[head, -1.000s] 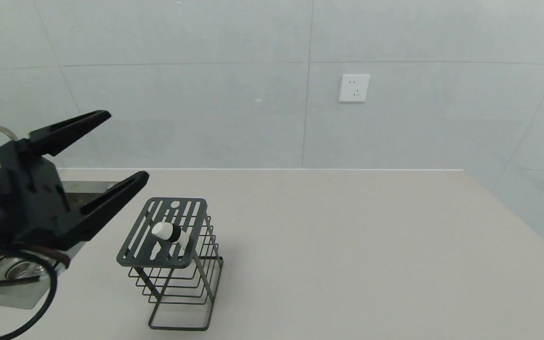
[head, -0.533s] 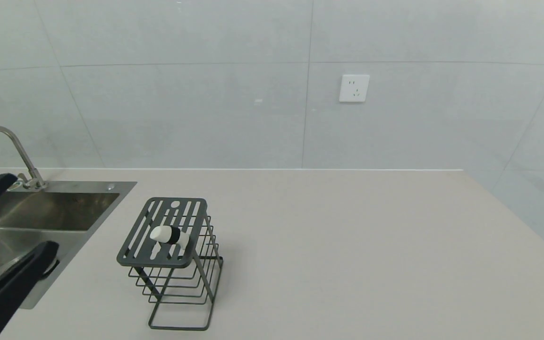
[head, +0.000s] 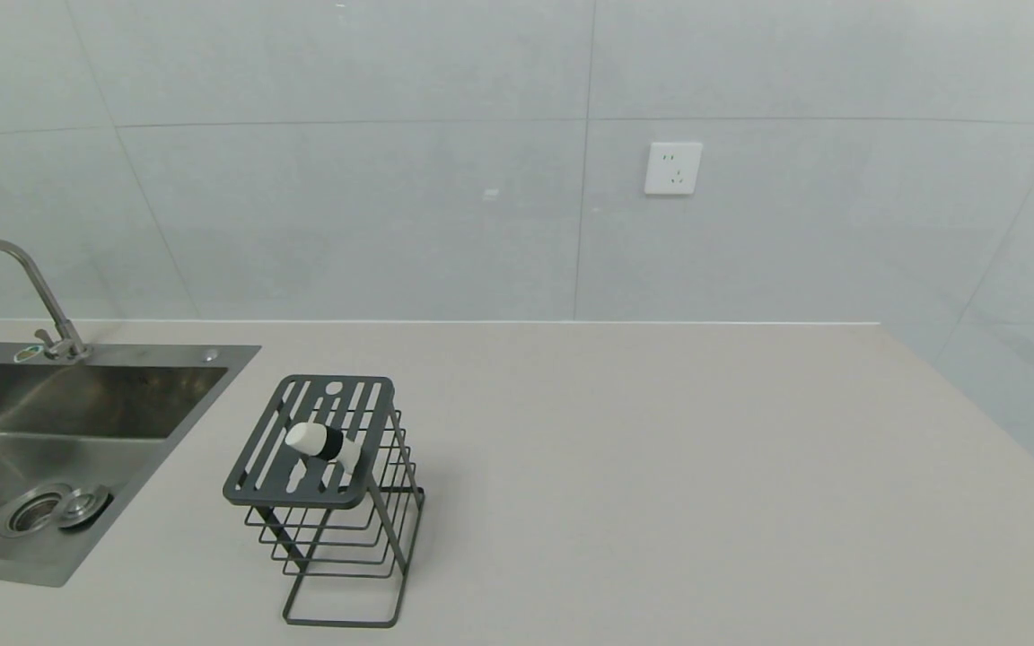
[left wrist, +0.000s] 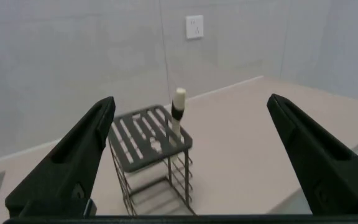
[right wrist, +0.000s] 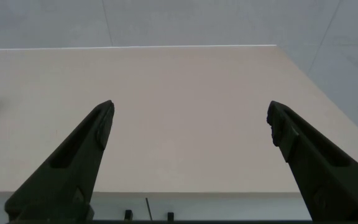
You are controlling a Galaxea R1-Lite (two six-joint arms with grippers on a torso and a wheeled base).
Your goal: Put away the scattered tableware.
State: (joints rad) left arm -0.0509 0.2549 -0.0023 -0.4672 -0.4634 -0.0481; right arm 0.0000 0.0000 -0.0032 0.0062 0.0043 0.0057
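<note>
A dark wire rack (head: 324,489) with a slotted top stands on the beige counter (head: 661,467). A utensil with a white and black handle (head: 318,441) stands in one of the slots. In the left wrist view the rack (left wrist: 151,158) and the handle (left wrist: 179,107) lie ahead of my left gripper (left wrist: 191,112), which is open with nothing between its fingers. My right gripper (right wrist: 191,112) is open over bare counter (right wrist: 179,112), holding nothing.
A steel sink (head: 41,449) with a curved tap (head: 5,283) is set into the counter at the left. A white wall socket (head: 674,168) sits on the tiled wall behind. The counter's right edge (head: 1002,431) drops off to the floor.
My left gripper, open beside the rack a second ago, has drawn back down and to the left, almost out of the head view. The rack and utensil have not moved.
</note>
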